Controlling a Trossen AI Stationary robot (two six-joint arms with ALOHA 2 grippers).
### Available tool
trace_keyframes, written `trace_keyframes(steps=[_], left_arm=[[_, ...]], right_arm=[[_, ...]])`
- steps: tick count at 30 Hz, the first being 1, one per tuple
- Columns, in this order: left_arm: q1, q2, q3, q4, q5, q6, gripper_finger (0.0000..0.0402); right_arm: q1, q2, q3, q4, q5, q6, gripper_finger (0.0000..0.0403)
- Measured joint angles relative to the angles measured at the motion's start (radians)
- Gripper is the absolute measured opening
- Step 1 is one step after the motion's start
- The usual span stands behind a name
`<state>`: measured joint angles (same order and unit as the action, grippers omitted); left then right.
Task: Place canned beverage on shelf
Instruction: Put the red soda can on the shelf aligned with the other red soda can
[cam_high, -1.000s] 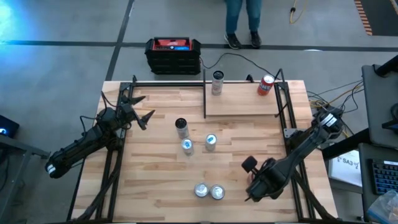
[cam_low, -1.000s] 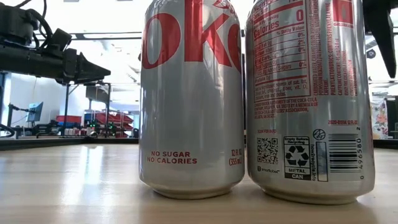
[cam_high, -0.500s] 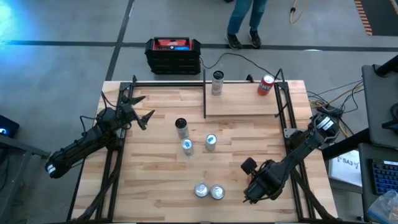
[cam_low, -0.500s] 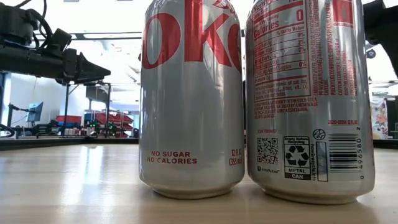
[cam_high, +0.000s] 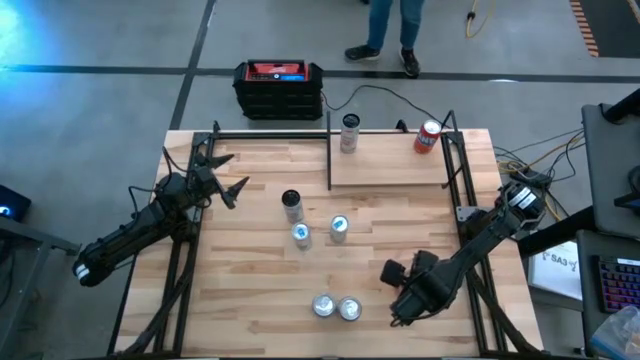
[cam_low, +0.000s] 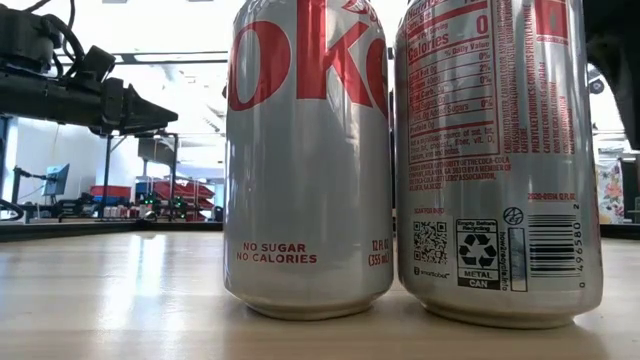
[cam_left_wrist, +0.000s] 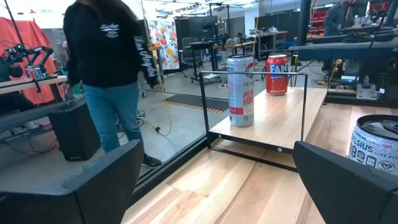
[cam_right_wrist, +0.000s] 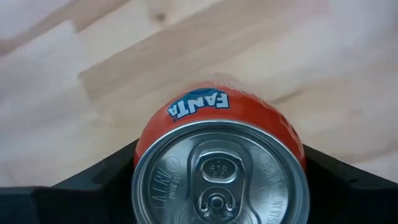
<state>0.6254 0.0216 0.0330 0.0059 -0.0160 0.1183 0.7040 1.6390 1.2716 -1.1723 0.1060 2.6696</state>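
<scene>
While straddling the upright Fanta can (cam_right_wrist: 217, 124) from above, right tool (cam_high: 402, 272) well apart from shelf (cam_high: 390, 165); closed or not, impossible to tell.

Your right arm reaches in from the right edge of the surface (cam_high: 250, 290), bent low, with its wrist pointing down. Its end effector (cam_high: 400, 285) has its two dark fingers (cam_right_wrist: 87, 180) on either side of an orange can (cam_right_wrist: 219, 163), close against its sides; you can't tell whether they press it yet. Your left arm lies stretched along the left edge, wrist level. Its end effector (cam_high: 228, 177) hangs above the surface with both fingers (cam_left_wrist: 93, 180) spread wide and nothing between them.
</scene>
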Motion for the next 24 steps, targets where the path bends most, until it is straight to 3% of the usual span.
trace_keyframes(steps=[5, 13, 24], left_arm=[[0.000, 0.000, 0.000, 0.000, 0.000, 0.000, 0.0398], [0.000, 0.000, 0.000, 0.000, 0.000, 0.000, 0.0398], [0.000, 0.000, 0.000, 0.000, 0.000, 0.000, 0.0398]], right_arm=[[-0.001, -0.001, 0.000, 0.005, 0.017, -0.230, 0.0292], [0.000, -0.001, 0.011, 0.007, 0.018, -0.385, 0.0292], [0.000, -0.002, 0.012, 0.003, 0.029, -0.369, 0.0292]])
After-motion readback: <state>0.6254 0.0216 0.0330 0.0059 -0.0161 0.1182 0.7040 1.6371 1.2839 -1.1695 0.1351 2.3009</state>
